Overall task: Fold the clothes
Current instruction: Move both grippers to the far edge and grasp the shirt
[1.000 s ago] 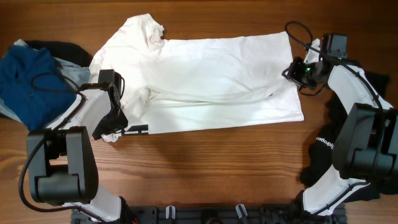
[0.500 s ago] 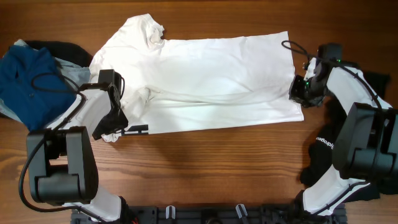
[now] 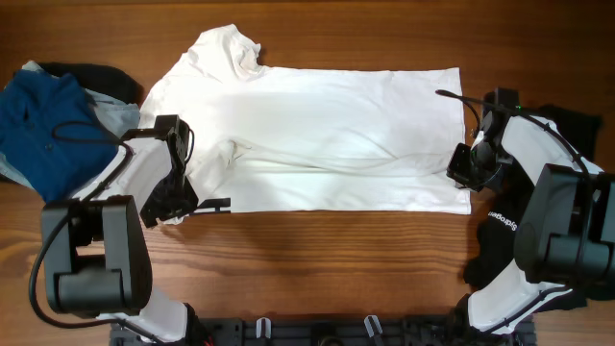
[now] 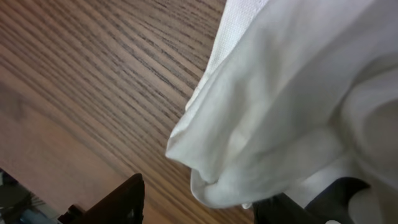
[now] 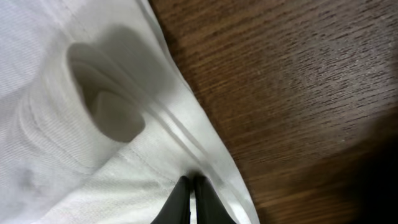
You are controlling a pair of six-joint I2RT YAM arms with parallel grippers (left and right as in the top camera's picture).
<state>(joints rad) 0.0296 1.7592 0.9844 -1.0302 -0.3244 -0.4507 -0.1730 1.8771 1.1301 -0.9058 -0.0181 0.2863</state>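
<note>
T-shirt: plain white, hem white too in the right wrist view. Bit of black bar print at its lower-left edge. Worktop: brown wood grain with darker streaks. Left pile: blue garment on top, pale grey one, black garment behind. Right side: black cloth with white lettering. Arms white and black; right fingers black.
</note>
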